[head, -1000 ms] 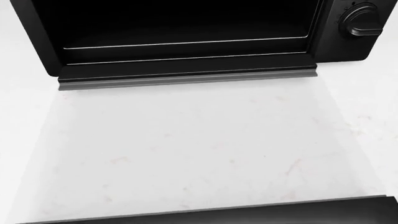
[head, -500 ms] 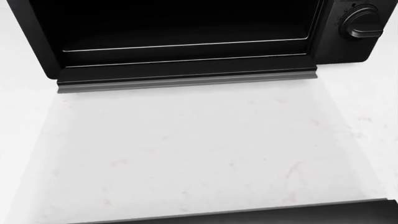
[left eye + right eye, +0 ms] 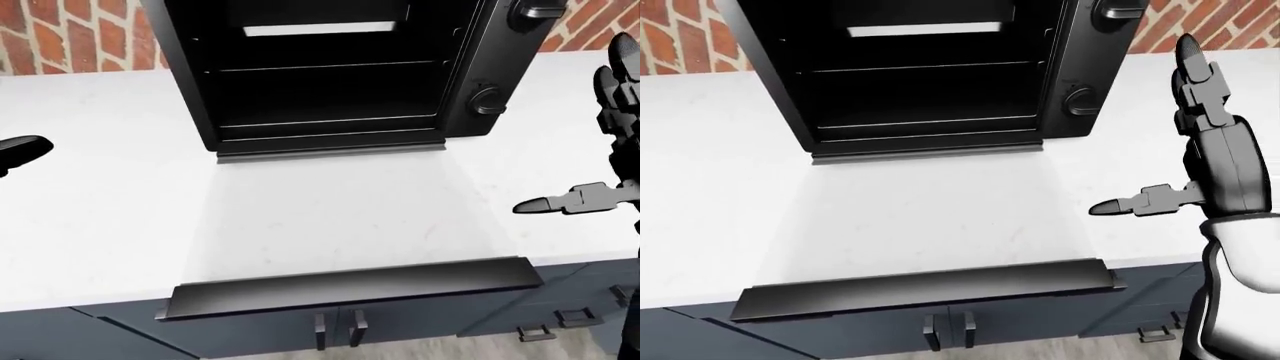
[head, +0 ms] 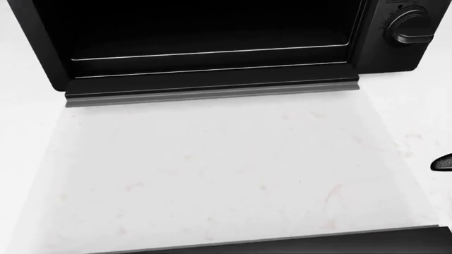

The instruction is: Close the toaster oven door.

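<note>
My right hand has come in since half a second ago: its thumb tip now pokes into the head view's right edge, where nothing showed before. Its fingers stand close together and upright, thumb out toward the left, holding nothing. The toaster oven door lies flat open over the counter, its dark handle edge nearest me. Beyond it the toaster oven gapes, knobs on its right. No lettering is legible. Of my left hand only a dark tip shows; I cannot tell its fingers' state.
</note>
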Controlling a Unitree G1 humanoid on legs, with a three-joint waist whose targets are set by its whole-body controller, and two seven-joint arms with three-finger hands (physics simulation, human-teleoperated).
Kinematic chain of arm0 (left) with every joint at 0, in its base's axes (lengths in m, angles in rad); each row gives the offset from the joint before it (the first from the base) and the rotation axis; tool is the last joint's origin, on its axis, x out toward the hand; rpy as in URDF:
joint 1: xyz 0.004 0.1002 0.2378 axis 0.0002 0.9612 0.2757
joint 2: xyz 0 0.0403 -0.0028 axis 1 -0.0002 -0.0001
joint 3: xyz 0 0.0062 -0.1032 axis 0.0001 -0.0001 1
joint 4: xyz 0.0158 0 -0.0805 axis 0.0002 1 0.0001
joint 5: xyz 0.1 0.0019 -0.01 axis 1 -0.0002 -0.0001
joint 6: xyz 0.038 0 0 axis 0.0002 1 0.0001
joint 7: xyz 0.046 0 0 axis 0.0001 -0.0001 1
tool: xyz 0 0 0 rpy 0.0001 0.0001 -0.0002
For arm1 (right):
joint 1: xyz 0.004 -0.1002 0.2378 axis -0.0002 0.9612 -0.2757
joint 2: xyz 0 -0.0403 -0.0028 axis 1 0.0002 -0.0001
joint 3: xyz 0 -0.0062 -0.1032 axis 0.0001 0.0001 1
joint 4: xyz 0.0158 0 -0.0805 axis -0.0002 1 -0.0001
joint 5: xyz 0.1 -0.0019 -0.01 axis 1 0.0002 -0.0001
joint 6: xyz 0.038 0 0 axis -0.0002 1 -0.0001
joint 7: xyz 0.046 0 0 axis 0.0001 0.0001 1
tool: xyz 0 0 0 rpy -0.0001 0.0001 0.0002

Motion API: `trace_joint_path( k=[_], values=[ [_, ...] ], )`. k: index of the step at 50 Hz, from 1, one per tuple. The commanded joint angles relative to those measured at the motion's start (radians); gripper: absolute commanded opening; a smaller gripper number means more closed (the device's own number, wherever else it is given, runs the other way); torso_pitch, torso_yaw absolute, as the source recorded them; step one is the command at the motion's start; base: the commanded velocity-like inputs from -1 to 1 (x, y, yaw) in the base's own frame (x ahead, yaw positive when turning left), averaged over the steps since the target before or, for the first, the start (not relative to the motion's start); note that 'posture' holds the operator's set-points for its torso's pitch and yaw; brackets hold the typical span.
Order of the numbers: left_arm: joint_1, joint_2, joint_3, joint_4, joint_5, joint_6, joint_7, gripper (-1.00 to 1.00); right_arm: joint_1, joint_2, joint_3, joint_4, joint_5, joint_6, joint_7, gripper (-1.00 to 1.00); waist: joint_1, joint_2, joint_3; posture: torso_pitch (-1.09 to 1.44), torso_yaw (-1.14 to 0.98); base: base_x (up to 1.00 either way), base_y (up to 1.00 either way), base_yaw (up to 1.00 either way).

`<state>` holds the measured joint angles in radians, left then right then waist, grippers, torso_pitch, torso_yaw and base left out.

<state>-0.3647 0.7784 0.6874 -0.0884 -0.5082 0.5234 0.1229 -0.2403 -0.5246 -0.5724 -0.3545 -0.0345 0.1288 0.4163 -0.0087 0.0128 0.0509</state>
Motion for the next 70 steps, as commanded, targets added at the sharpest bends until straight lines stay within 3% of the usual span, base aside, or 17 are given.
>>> trace_joint_path(
  k=[1,40,70],
  values=[
    [-0.021,0.028,0.018,-0.032,0.0,-0.028,0.0,1.0,-0.019,-0.016,-0.015,-0.031,0.001,-0.022,-0.007,1.0,0.0,0.003,-0.02,0.0,0.0,0.0,0.0,0.0],
    [-0.017,0.023,0.018,-0.038,0.001,-0.025,-0.002,1.0,0.027,0.042,0.009,-0.002,-0.071,-0.122,0.026,1.0,-0.001,0.007,-0.023,0.0,0.0,0.0,0.0,0.0],
    [-0.013,0.019,0.02,-0.046,0.002,-0.02,-0.003,1.0,0.024,-0.003,-0.014,0.124,-0.139,-0.239,-0.023,1.0,0.0,0.005,-0.022,0.0,0.0,0.0,0.0,0.0]
  ],
)
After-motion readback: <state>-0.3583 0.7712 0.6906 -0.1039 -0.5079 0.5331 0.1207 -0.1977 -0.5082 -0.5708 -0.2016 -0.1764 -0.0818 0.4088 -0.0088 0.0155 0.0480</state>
